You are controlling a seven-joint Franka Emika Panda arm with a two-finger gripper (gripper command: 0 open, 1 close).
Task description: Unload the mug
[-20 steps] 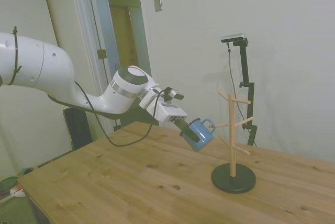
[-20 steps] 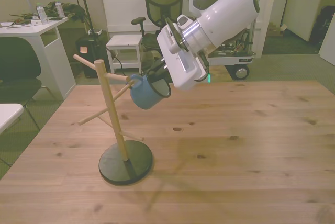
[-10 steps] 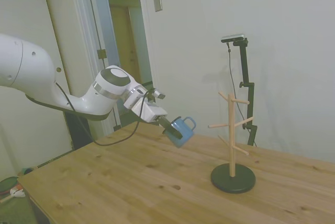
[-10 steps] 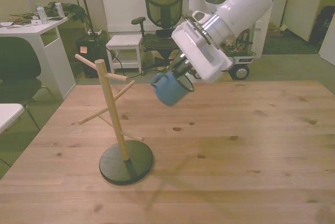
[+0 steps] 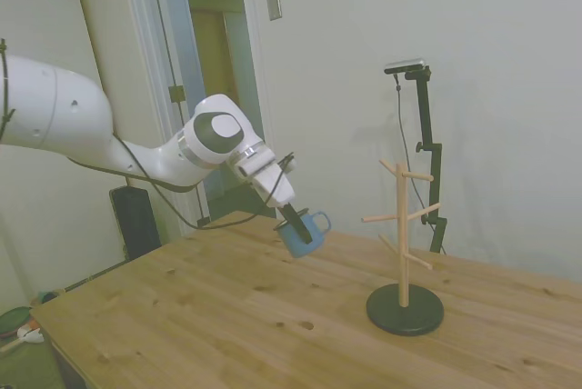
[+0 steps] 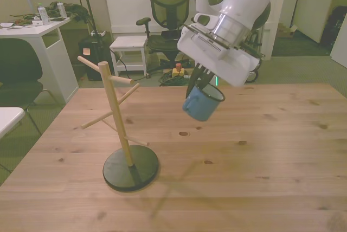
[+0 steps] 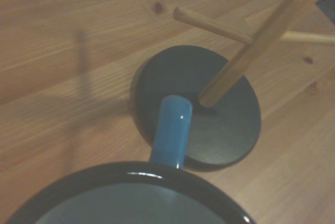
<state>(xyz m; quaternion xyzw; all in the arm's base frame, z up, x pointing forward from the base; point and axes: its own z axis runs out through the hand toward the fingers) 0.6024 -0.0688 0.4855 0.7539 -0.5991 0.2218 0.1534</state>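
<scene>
The small blue mug (image 5: 302,232) (image 6: 201,102) hangs in the air above the table, tilted, with my gripper (image 5: 296,222) (image 6: 198,82) shut on its rim. It is well clear of the wooden mug tree (image 5: 403,225) (image 6: 111,106), which stands on a round black base (image 5: 405,309) (image 6: 130,167) with all its pegs bare. In the wrist view the mug's dark rim and blue handle (image 7: 170,130) fill the near part, with the tree's black base (image 7: 220,109) and pole behind.
The wooden table (image 5: 227,316) (image 6: 260,156) carries only the mug tree. Behind it in the front view are an office chair (image 6: 168,4), a white desk (image 6: 32,37) and a small stool (image 6: 129,45).
My gripper has carried the mug off the tree and away from it, toward the front view's right, and lowered it slightly; the mug now hangs more upright.
</scene>
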